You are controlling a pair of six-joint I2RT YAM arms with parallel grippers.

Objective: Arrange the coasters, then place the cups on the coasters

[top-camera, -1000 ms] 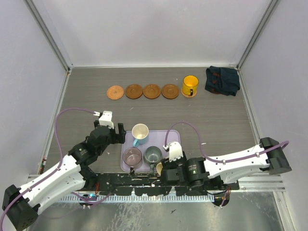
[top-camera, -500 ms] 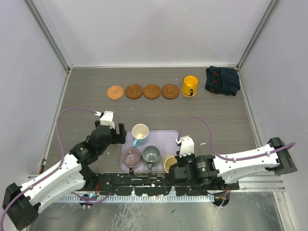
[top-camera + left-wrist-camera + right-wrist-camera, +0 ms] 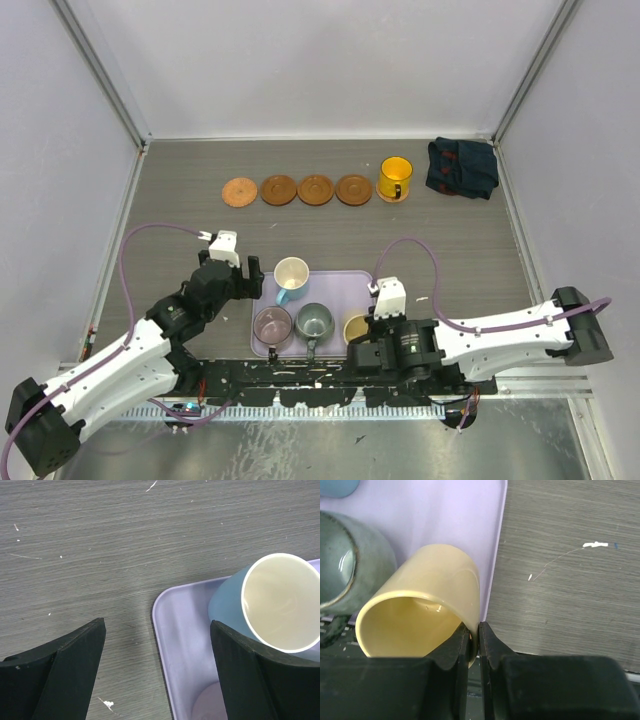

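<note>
left pincer point(image 3: 157, 627): released, jaws spread wide, and i see nothing between them but bare bench point(image 3: 100, 540) and the far left corner of the lavender tray point(image 3: 180, 645)
light blue cup point(image 3: 227, 605): on the tray at its far left, white inside, mouth up; my left pincer's right finger sits just beside it, and i cannot tell whether they touch
right pincer point(image 3: 472, 630): clenched on the wall of the cream-yellow cup point(image 3: 425, 600), one finger inside the rim and one outside
cream-yellow cup: in the near right corner of the tray, close to the tray's right edge; from the wrist view i cannot tell if its base rests on the tray
grey-green cup point(image 3: 316, 321): near row of the tray, just left of the cream-yellow cup
mauve cup point(image 3: 274, 324): near left of the tray, beside the grey-green cup
coasters: a row across the far part of the bench, four of them bare point(image 3: 239, 191) point(image 3: 278, 189) point(image 3: 315, 189) point(image 3: 353, 189), close together
orange-yellow cup point(image 3: 395, 177): standing on the fifth coaster point(image 3: 383, 198) at the right end of the row
dark blue cloth point(image 3: 462, 167): bunched in the far right corner, apart from the row
</note>
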